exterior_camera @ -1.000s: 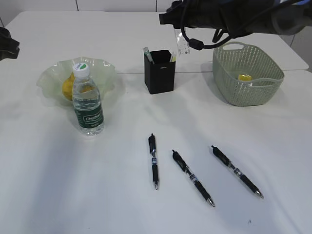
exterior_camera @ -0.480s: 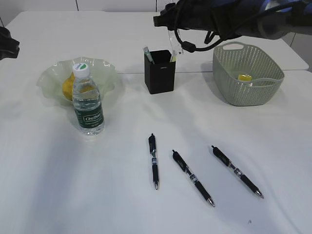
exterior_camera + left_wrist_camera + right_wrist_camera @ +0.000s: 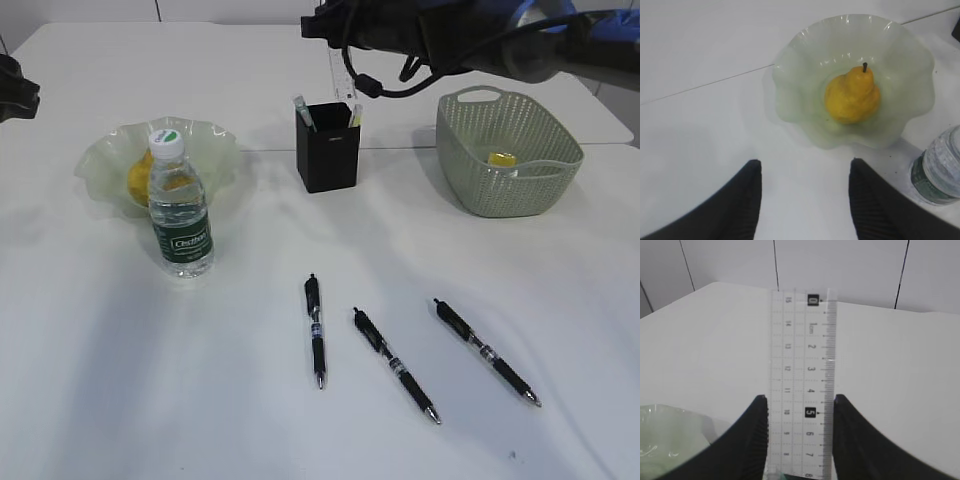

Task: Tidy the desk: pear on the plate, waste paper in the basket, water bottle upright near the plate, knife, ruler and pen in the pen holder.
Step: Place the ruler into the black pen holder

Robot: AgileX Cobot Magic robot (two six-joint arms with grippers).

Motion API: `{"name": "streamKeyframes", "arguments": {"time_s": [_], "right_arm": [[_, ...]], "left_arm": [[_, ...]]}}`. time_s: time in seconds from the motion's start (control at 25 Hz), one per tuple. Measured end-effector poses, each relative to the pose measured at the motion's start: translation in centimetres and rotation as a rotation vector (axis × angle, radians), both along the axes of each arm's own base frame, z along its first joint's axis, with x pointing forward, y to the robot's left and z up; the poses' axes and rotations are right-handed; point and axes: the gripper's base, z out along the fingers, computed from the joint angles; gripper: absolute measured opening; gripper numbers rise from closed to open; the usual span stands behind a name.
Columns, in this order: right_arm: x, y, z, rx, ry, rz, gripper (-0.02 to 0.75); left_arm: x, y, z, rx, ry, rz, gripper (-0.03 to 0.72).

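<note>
R arm reaches across the rear of the desk. We see the right gripper pinching the ruler by its edges, above the pen holder. Left gripper hangs by the plate, fingers spread, nothing between. Count: 3 pens on desk, 1 pear on plate, 1 water bottle upright, 1 basket.

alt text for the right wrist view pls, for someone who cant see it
The right gripper holds a clear ruler across its width between two black fingers, the ruler's zero end pointing up against the white desk. A bit of the pale green plate shows at lower left, and grey wall panels run across the top.
</note>
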Motion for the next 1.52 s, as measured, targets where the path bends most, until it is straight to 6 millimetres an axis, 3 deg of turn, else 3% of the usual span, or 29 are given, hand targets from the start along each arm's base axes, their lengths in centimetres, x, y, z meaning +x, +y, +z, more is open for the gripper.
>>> {"name": "streamKeyframes", "arguments": {"time_s": [0.44,0.72,1.52], "right_arm": [[1.2,0.6,-1.9,-0.008,-0.001,0.007,0.282],[2.0,0.9,-1.8,0.0,-0.032,0.007,0.282],[3.5,1.2,-5.6,0.019,-0.004,-0.019,0.282]], "left_arm": [[0.0,0.0,0.0,0.001,-0.001,0.0,0.395],[0.1,0.0,0.1,0.0,-0.018,-0.003,0.394],[0.2,-0.2,0.2,-0.003,-0.034,-0.01,0.394]]}}
